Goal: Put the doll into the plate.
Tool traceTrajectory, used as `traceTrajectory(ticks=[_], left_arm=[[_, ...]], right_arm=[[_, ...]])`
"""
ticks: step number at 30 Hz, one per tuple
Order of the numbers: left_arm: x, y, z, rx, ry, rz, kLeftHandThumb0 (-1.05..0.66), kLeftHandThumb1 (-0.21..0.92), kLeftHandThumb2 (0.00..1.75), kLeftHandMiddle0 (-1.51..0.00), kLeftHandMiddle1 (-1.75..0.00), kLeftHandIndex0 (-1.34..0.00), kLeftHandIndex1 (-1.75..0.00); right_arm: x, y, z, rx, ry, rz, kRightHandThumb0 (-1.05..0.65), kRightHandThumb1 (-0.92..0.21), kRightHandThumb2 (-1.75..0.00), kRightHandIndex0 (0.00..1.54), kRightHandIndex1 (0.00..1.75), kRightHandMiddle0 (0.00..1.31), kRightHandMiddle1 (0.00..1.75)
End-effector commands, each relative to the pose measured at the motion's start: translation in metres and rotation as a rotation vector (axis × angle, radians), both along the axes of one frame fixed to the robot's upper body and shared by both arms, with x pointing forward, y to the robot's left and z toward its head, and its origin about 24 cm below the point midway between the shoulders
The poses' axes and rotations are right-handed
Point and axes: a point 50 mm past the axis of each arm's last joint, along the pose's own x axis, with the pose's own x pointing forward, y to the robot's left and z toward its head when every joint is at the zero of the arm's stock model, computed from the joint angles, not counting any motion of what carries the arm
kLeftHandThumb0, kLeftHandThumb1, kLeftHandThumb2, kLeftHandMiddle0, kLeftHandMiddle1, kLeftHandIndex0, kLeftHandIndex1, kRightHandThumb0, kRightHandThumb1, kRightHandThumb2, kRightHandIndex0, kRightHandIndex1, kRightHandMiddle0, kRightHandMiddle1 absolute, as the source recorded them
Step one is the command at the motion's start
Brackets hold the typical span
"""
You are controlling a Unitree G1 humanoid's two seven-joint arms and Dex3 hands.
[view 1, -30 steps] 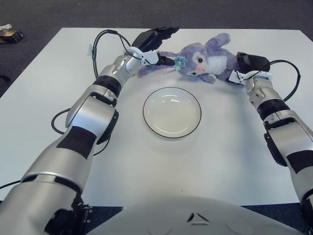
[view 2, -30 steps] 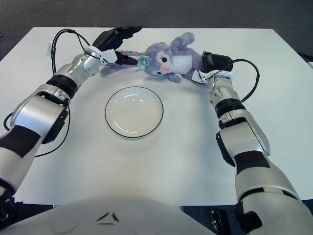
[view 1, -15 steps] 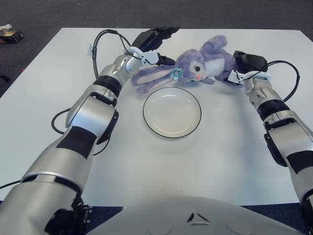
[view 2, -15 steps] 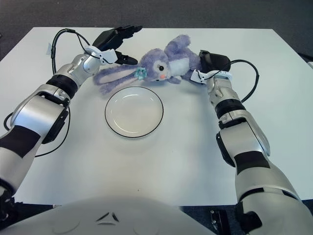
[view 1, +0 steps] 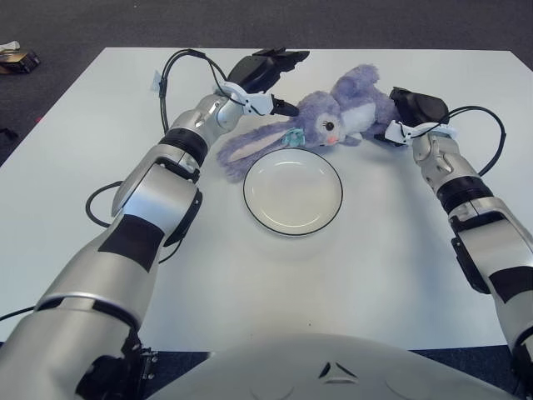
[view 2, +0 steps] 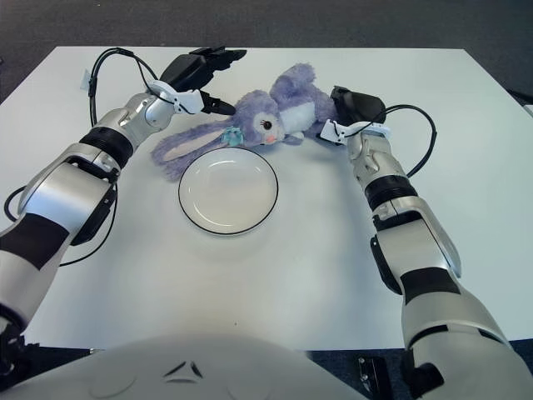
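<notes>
White table (view 1: 100, 167): doll (view 1: 333, 117) between hands.

Table (view 1: 275, 275): white, rectangular.
Floor (view 1: 67, 25): dark grey carpet around the table.
Small object (view 1: 17, 57): on the floor, beyond the table's far-left corner.

A purple doll (view 2: 271, 112) lies toward the far edge of the white tabletop (view 2: 316, 250), just behind the empty plate (view 2: 228, 190). The left hand (view 2: 200, 71) hovers near its head; the right hand (view 2: 354, 108) presses its body.
</notes>
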Motion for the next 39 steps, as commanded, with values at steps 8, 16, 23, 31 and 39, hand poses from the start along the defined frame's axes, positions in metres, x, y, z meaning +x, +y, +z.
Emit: traceTrajectory(ticks=[8, 16, 23, 31, 39], left_arm=[[-0.008, -0.023, -0.013, -0.086, 0.039, 0.022, -0.96, 0.92, 0.36, -0.35, -0.01, -0.38, 0.00], [-0.012, -0.031, -0.017, -0.164, 0.187, 0.060, -0.98, 0.92, 0.37, -0.35, -0.01, -0.36, 0.00], [-0.020, -0.035, -0.016, -0.167, 0.207, 0.095, -0.98, 0.92, 0.43, -0.47, -0.04, -0.36, 0.00], [-0.030, -0.036, -0.011, -0.154, 0.289, 0.126, -1.01, 0.92, 0.52, -0.51, -0.04, -0.36, 0.00], [-0.036, -0.036, -0.007, -0.159, 0.399, 0.117, -1.03, 0.92, 0.67, -0.51, -0.03, -0.36, 0.00]], right_arm=[[-0.012, 0.016, 0.017, 0.033, 0.002, -0.003, 0.14, -0.49, -0.91, 0.86, 1.75, 0.64, 1.75], [-0.015, 0.018, 0.019, 0.031, -0.002, -0.019, 0.14, -0.50, -0.90, 0.85, 1.75, 0.64, 1.75], [-0.016, 0.017, 0.019, 0.026, -0.010, -0.030, 0.14, -0.53, -0.86, 0.85, 1.75, 0.63, 1.75], [-0.015, 0.015, 0.017, 0.003, -0.026, -0.052, 0.14, -0.54, -0.84, 0.85, 1.75, 0.62, 1.75], [-0.013, 0.011, 0.011, -0.059, -0.067, -0.070, 0.13, -0.56, -0.81, 0.84, 1.75, 0.61, 1.75]])
